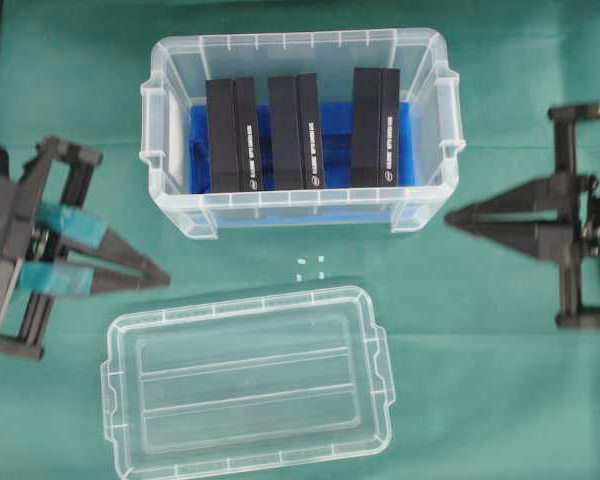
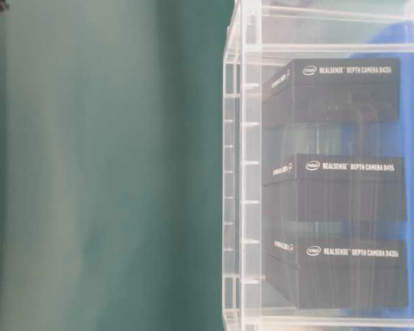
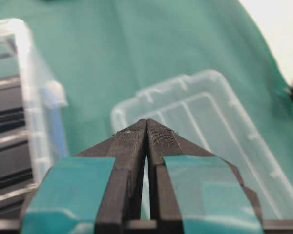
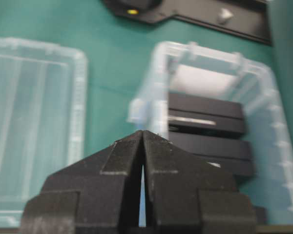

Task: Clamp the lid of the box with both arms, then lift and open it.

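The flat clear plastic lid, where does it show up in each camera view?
Overhead: the flat clear plastic lid lies on the green cloth, bottom centre, below the deep clear tub.
Table-level: not in view; only the tub.
Left wrist: right of centre, beyond the shut gripper tips.
Right wrist: far left.
Shared landmark: the tub with its black blocks.

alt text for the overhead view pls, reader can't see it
A deep clear plastic tub holding three upright black blocks on a blue insert sits open on green cloth, its flat clear plastic lid lying on the cloth in front of it. The black left gripper and right gripper flank them, fingers shut, touching nothing.
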You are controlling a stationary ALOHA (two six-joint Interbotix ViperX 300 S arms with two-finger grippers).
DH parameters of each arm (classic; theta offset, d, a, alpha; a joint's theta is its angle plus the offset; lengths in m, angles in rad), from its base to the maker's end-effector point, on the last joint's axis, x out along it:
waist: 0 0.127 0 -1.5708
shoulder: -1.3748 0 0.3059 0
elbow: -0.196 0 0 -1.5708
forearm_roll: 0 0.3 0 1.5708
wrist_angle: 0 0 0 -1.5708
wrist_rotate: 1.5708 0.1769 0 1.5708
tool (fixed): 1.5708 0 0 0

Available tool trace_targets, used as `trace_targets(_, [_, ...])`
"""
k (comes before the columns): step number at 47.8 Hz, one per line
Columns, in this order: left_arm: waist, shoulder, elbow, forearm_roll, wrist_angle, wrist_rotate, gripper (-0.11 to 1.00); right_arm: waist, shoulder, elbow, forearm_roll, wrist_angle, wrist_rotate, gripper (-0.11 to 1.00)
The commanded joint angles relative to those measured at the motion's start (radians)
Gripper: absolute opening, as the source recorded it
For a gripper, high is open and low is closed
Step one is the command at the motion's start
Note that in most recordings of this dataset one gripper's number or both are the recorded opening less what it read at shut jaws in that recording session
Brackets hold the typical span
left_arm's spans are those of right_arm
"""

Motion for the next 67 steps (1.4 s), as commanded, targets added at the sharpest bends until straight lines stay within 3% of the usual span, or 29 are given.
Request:
trace_targets(1, [0.054, -0.025, -0.006, 0.0, -0.025, 0.0, 0.02, -0.044, -0.023, -0.005, -0.005, -0.011, 0.0, 0.0])
trace_targets(17, [0.23, -0.094, 0.026, 0.0, -0.051, 0.002, 0.02, -0.238, -0.11, 0.063, -0.005, -0.092, 0.0, 0.0])
trace_targets(40, [0.371, -0.144, 0.173, -0.018, -0.253, 0.074, 0.02, -0.541, -0.163, 0.224, 0.003, -0.333, 0.0, 0.0])
trace_targets(49, [0.425, -0.164, 0.249, -0.02, -0.347, 0.074, 0.02, -0.6, -0.16, 0.29, 0.011, -0.436, 0.0, 0.0])
trace_targets(67, [0.468, -0.193, 0.396, -0.034, -0.52, 0.071, 0.02, -0.629, -0.16, 0.37, 0.015, -0.531, 0.0, 0.0])
